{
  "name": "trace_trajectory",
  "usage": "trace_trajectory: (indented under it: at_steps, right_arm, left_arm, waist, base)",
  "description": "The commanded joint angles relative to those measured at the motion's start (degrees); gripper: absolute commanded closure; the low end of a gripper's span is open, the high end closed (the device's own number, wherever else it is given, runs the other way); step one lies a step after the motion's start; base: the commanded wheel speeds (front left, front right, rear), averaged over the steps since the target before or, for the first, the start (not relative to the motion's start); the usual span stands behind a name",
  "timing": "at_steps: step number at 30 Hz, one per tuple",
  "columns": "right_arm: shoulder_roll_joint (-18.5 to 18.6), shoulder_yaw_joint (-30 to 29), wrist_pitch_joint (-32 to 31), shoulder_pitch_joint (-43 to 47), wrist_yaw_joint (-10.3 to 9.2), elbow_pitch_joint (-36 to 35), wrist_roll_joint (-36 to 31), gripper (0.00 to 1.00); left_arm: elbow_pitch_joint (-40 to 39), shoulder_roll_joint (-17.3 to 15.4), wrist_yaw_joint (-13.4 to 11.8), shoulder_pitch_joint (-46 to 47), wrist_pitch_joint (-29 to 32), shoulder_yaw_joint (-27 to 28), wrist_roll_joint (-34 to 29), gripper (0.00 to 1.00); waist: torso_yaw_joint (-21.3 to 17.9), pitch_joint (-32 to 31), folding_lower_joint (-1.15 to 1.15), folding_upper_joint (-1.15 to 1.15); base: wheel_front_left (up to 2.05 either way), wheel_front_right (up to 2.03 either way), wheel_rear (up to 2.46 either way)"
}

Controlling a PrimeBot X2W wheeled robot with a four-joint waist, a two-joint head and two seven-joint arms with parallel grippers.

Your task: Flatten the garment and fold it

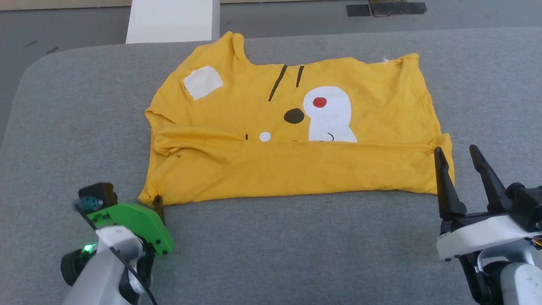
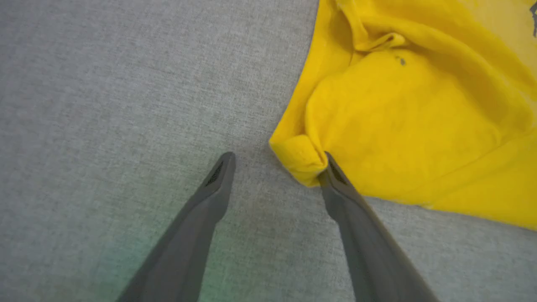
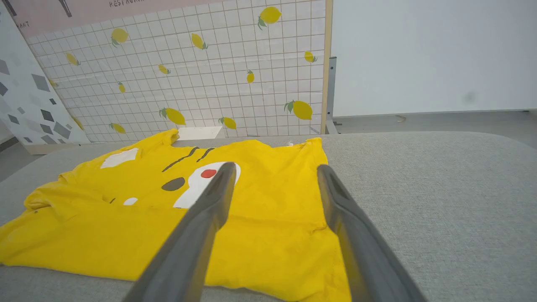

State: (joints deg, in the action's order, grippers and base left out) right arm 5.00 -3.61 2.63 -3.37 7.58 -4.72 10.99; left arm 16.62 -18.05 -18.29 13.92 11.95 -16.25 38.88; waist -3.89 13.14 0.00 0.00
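The bright yellow short-sleeved T-shirt with the cartoon face print (image 1: 262, 169) lies at the middle of the grey fabric-covered surface (image 1: 296, 254), print side up. Its near strip lies doubled over the printed side; the edge of that strip runs across the garment and covers the lower end of the large white patch with the red dot. The cloth bunches into creases at the left end of the strip and is otherwise close to flat.

The left gripper (image 2: 277, 157) sits at the near-left corner of the T-shirt. Its jaws are spread. One finger touches the rolled corner of the cloth; the other rests apart from it over bare surface. In the head view the green housing hides most of these fingers.

The right gripper (image 1: 456, 149) stands at the near-right corner, jaws spread and pinching nothing. In the right wrist view its fingers (image 3: 197, 235) screen part of the print and the right edge.

Beyond the far edge of the surface stand a white rectangular block (image 1: 173, 19) and a white tiled panel with lemon pattern (image 3: 201, 71). Dark patches (image 1: 385, 8) lie on the grey floor.
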Motion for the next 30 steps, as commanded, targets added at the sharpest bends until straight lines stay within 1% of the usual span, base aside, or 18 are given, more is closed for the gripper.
trace_trajectory:
  at_steps: [1,3,4,5,6,11,13,15,19,21,22,26,29,30]
  right_arm:
    - [-0.29,0.18,0.53,0.48,-0.09,0.09,-0.38,0.00]
    - [-0.44,0.40,0.63,0.45,-0.09,0.30,-0.59,0.00]
    - [-0.52,0.44,0.62,0.39,-0.09,0.45,-0.62,0.00]
    - [-0.57,0.44,0.58,0.36,-0.09,0.57,-0.66,0.00]
    - [-0.62,0.42,0.51,0.31,-0.09,0.71,-0.74,0.00]
    - [-0.77,-1.13,-1.28,-0.55,-0.09,2.12,-1.63,0.00]
    - [-0.95,-2.30,-3.34,-1.57,-0.09,3.44,-1.71,0.00]
    - [-1.20,-3.73,-7.04,-2.82,-0.09,5.57,-1.13,0.00]
    - [-1.78,-8.67,-17.35,-6.30,-0.09,10.61,-1.18,0.00]
    - [-1.94,-10.67,-23.28,-8.43,-0.09,13.02,-1.87,0.00]
    - [-2.02,-12.03,-27.19,-9.78,-0.09,14.47,-2.41,0.00]
    - [-2.09,-14.25,-37.96,-12.88,-0.09,17.81,-3.36,0.00]
    - [-2.11,-13.85,-44.96,-13.84,-0.09,18.62,-4.41,0.00]
    - [-2.11,-13.78,-47.20,-13.88,-0.09,18.67,-4.32,0.10]
  left_arm:
    - [1.12,0.01,-0.33,0.92,1.85,-0.08,1.26,0.00]
    - [1.95,0.06,0.01,1.07,4.86,-0.26,2.71,0.02]
    - [2.02,-0.19,0.30,1.17,5.92,-0.47,3.04,0.55]
    - [1.88,-0.37,0.61,1.22,6.20,-0.51,3.21,0.94]
    - [1.63,-0.56,1.00,1.21,6.15,-0.48,3.36,1.00]
    - [0.84,-0.79,2.18,0.74,5.28,-0.80,3.43,1.00]
    - [0.56,-0.63,2.48,0.58,4.77,-1.04,3.35,1.00]
    - [0.24,-0.35,2.79,0.52,4.43,-1.45,3.25,1.00]
    - [-0.20,0.26,3.45,0.90,3.99,-2.19,3.18,1.00]
    - [-0.34,0.45,3.75,1.22,3.67,-2.52,3.03,1.00]
    - [-0.40,0.62,3.88,1.46,3.49,-2.69,2.97,1.00]
    - [-0.38,0.86,4.38,2.19,3.33,-3.23,2.84,1.00]
    - [-0.20,0.93,4.65,2.63,3.13,-3.48,2.75,1.00]
    - [-0.15,0.96,4.72,2.72,3.02,-3.51,2.76,1.00]
  waist:
    - [-0.66,0.37,0.00,0.00]
    - [-1.10,0.48,0.00,0.00]
    - [-1.33,0.51,0.00,0.00]
    - [-1.46,0.53,0.00,0.00]
    - [-1.60,0.54,0.00,0.00]
    - [-1.61,0.47,0.00,0.00]
    - [-1.35,0.47,0.00,0.00]
    - [-0.90,0.58,0.00,0.00]
    - [0.35,1.16,0.00,0.00]
    - [0.92,1.59,0.00,0.00]
    - [1.36,1.91,0.00,0.00]
    - [2.62,2.85,0.00,0.00]
    - [3.23,3.34,0.00,0.00]
    - [3.36,3.45,0.00,0.00]
  base:
    - [0.00,0.00,0.00]
    - [0.00,0.00,0.00]
    - [0.00,0.00,0.00]
    - [0.00,0.00,0.00]
    - [0.00,0.00,0.00]
    - [0.00,0.00,0.00]
    - [0.00,0.00,0.00]
    - [0.00,0.00,0.00]
    - [0.00,0.00,0.00]
    - [0.00,0.00,0.00]
    - [0.00,0.00,0.00]
    - [0.00,0.00,0.00]
    - [0.00,0.00,0.00]
    - [0.00,0.00,0.00]
